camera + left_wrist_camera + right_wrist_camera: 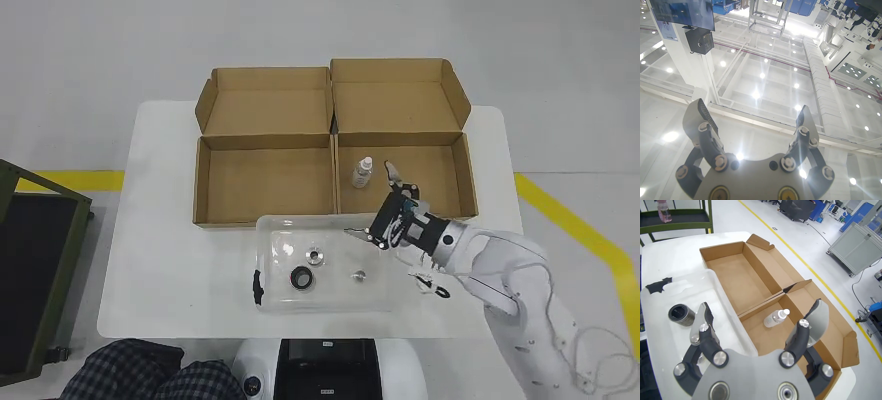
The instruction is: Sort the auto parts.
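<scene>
A clear plastic bin (270, 235) near the table's front holds a dark cylindrical bearing (303, 279), a small metal ring part (315, 255) and a small metal knob (357, 274). Behind it stand two open cardboard boxes: the left box (205, 180) bare inside, the right box (465, 180) with a small clear bottle (363, 172) standing in it. My right gripper (382, 208) hangs open and holds nothing, over the bin's far right corner and the right box's front wall. In the right wrist view the bearing (680, 315) and bottle (776, 318) lie beyond it. My left gripper (753, 111) is open, pointing at the ceiling.
The white table (160, 260) has free room left of the bin and boxes. A dark green cart (35, 270) stands off the table's left side. Yellow floor tape (570, 220) runs to the right.
</scene>
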Robot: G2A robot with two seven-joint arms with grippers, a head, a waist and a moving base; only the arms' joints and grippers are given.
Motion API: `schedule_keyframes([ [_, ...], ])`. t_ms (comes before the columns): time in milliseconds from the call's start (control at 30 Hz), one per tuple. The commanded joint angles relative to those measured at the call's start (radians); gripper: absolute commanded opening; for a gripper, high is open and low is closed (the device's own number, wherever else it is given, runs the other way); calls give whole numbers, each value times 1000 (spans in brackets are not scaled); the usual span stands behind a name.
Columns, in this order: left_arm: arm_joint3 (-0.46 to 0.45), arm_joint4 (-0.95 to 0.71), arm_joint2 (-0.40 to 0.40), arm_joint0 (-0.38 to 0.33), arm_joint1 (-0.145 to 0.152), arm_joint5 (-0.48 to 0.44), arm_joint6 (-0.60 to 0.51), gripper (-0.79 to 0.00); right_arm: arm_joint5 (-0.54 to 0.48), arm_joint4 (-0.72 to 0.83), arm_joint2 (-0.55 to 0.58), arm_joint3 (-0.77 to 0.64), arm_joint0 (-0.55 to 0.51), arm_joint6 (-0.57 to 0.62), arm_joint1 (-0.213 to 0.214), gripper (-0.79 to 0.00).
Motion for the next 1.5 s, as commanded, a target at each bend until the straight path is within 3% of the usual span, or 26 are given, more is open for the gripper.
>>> schedule_keyframes([
  [0, 0, 0, 0, 0, 0, 0, 0, 0, -40, -2, 0, -14, -19, 20, 5, 0],
  [300, 0, 0, 0, 0, 0, 0, 0, 0, -168, -42, -28, -55, -76, 146, 24, 0],
  [600, 0, 0, 0, 0, 0, 0, 0, 0, -249, -9, -69, -8, -52, 242, 35, 0],
  [1333, 0, 0, 0, 0, 0, 0, 0, 0, -265, 42, -177, 139, 60, 372, 49, 0],
  [1467, 0, 0, 0, 0, 0, 0, 0, 0, -270, 44, -191, 151, 68, 388, 52, -74],
])
